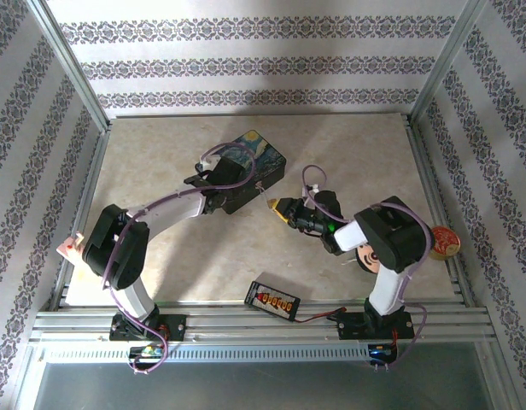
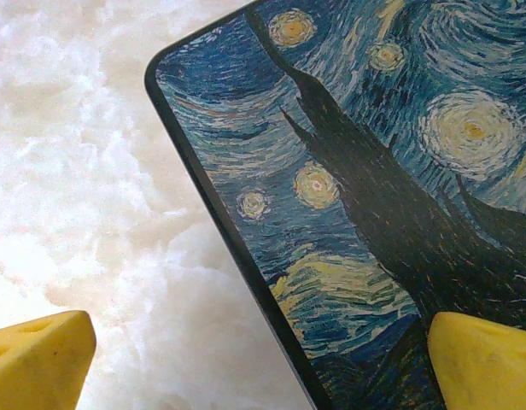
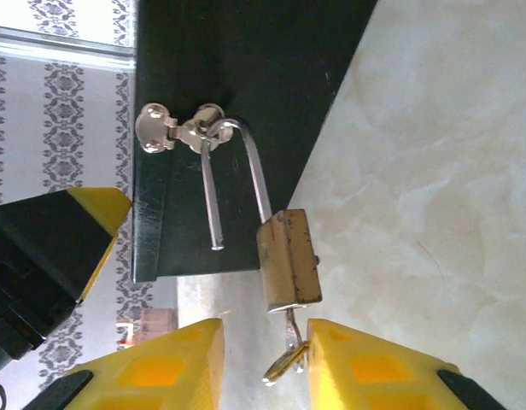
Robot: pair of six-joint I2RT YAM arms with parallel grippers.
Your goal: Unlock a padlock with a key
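left hand point(image 2: 263, 359) poised across the corner of the starry-night box point(image 2: 374, 171) on the worktop point(image 2: 75, 171), fingers point(image 2: 41, 363) spread wide, probably to steady the hasp point(image 3: 173, 128). hanging from that hasp, the brass padlock point(image 3: 287, 256), one shackle leg point(image 3: 210, 205) free, seemingly unlocked already. just below it, in the gap between the parted fingers of the right hand point(image 3: 265, 342), the key point(image 3: 286, 359), seated in the keyhole, unclamped.

1. The key point(image 3: 284, 366) under the padlock point(image 3: 287, 260) is small and blurred; whether it touches the right gripper point(image 3: 265, 335) is unclear.
2. The picture's edges cut off the box point(image 2: 374, 188) in the left wrist view.
3. The right arm point(image 1: 391, 248) half hides the round face-patterned thing.
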